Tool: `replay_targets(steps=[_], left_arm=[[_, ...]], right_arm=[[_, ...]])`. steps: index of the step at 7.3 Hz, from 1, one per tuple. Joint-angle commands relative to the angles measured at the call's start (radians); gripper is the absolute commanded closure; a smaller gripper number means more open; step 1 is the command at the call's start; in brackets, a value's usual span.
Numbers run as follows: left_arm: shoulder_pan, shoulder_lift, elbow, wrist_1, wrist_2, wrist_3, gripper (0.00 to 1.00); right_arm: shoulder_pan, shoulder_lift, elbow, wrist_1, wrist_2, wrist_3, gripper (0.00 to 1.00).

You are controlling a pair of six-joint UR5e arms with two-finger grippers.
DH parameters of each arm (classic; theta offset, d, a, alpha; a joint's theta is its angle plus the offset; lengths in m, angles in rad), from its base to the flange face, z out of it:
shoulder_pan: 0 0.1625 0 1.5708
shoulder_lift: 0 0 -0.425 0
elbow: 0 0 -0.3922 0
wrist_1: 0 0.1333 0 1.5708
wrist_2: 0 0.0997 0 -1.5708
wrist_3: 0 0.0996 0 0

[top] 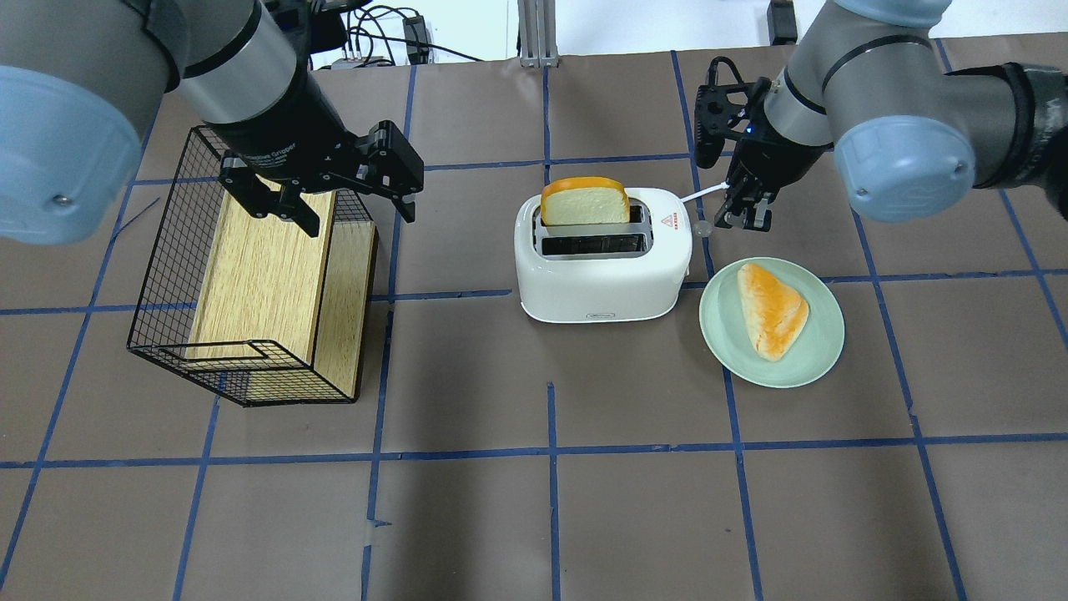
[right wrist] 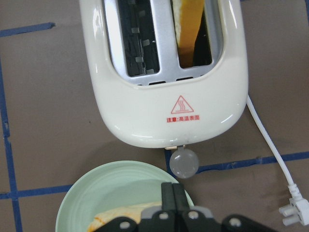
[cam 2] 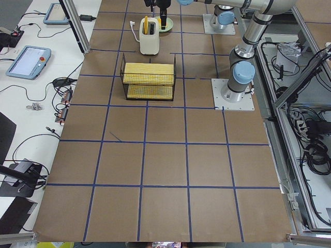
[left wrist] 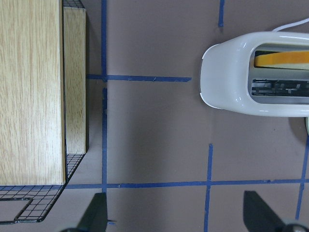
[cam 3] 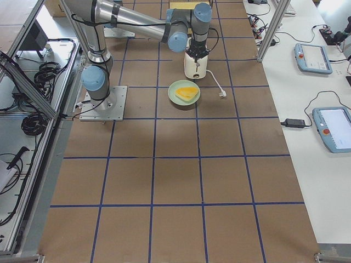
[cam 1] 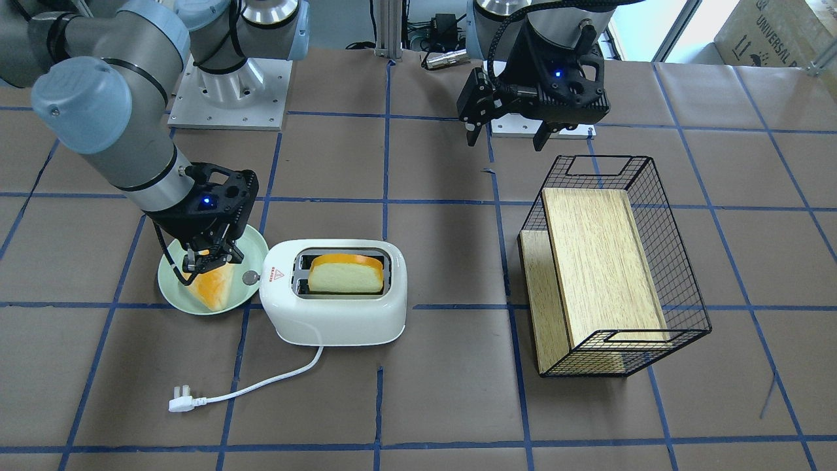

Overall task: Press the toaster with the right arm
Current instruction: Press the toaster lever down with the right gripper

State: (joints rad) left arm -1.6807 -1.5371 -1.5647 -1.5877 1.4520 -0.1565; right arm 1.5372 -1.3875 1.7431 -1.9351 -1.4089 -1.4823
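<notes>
**Lever Press To Be Lined Up Squarely**

The toaster (top: 601, 275) is set mid-worktop (top: 551, 501), with a bread slice (top: 584, 203) raised in one slot. The right claw (right wrist: 175, 191), its fingers pressed together and empty, is held just short of the grey lever knob (right wrist: 184, 162). The tips are best centred on the knob and driven straight down, so the body is not tipped. The left claw (top: 360, 219) is spread, well apart.

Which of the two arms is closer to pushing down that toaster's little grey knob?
Right. The right pincer, shut, hangs just beside the grey knob of the toaster; the left pincer is open near the wire basket, far from it.
</notes>
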Motion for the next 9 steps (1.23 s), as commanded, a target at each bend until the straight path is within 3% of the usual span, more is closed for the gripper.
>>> replay_targets(steps=[1, 6, 9], left_arm=[[0.001, 0.000, 0.000, 0.000, 0.001, 0.000, 0.00], [-0.001, 0.000, 0.000, 0.000, 0.001, 0.000, 0.00], [0.001, 0.000, 0.000, 0.000, 0.001, 0.000, 0.00]], right_arm=[[0.006, 0.066, 0.001, -0.038, 0.001, -0.021, 0.90], [0.006, 0.097, 0.015, -0.051, -0.001, -0.058, 0.90], [0.006, 0.140, 0.018, -0.120, -0.001, -0.058, 0.90]])
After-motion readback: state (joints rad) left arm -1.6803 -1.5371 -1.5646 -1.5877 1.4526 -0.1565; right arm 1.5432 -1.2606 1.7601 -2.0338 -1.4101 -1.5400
